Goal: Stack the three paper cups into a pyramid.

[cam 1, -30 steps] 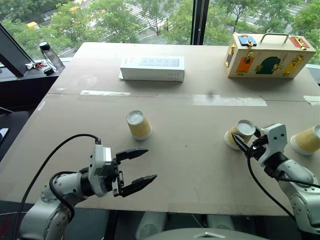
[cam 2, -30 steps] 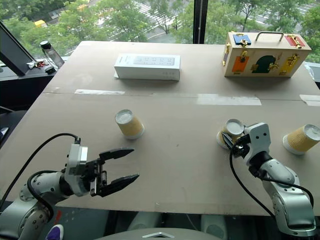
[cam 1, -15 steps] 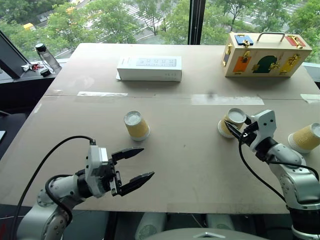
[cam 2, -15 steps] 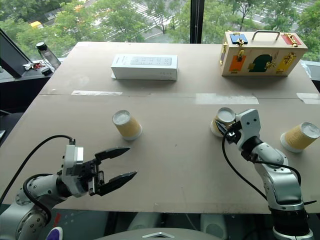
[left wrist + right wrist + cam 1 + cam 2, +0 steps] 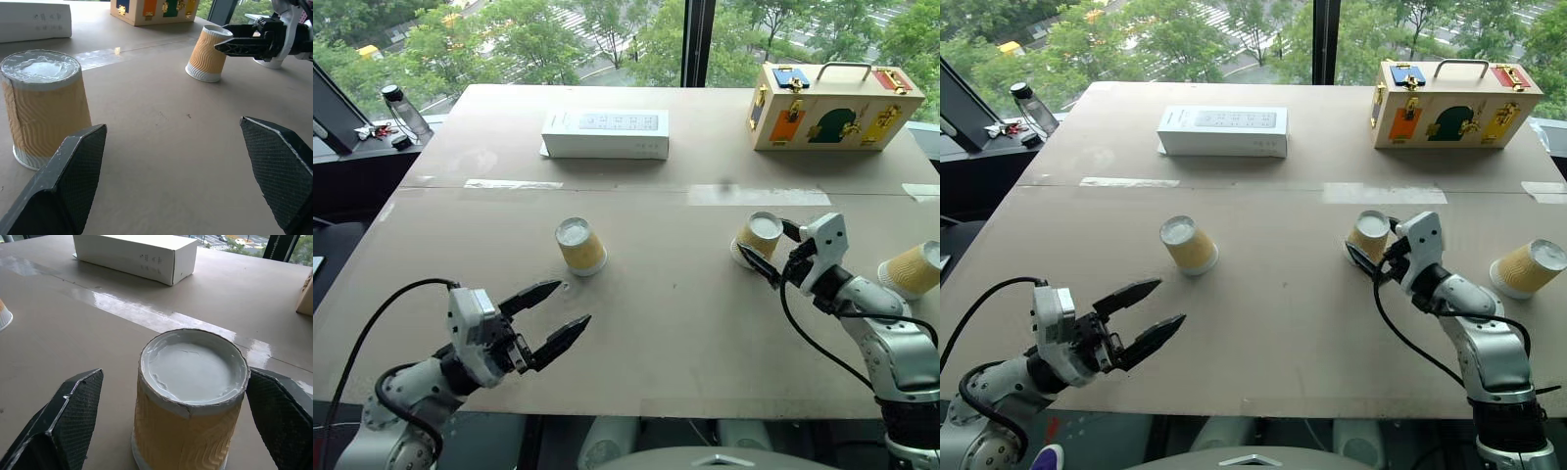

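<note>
Three mustard-yellow paper cups stand white base up on the brown table point(image 5: 656, 323). One cup point(image 5: 579, 245) is left of centre. A second cup point(image 5: 756, 240) is right of centre, upright between the spread fingers of my right gripper point(image 5: 771, 250), which is open and not clamping it. In the right wrist view that cup point(image 5: 190, 396) stands with a black finger point(image 5: 68, 416) on each side. The third cup point(image 5: 913, 269) is at the right edge. My left gripper point(image 5: 570, 304) hangs open and empty, close in front of the left cup point(image 5: 46, 105).
A white box point(image 5: 605, 133) lies at the back centre. A wooden case with coloured latches point(image 5: 837, 95) stands at the back right. A bottle point(image 5: 399, 108) stands off the table's far left corner. Shiny tape strips point(image 5: 759, 196) cross the table.
My right gripper has opened and let go of the cup, which now stands on the table a little further left. My left gripper has drawn back to the left.
</note>
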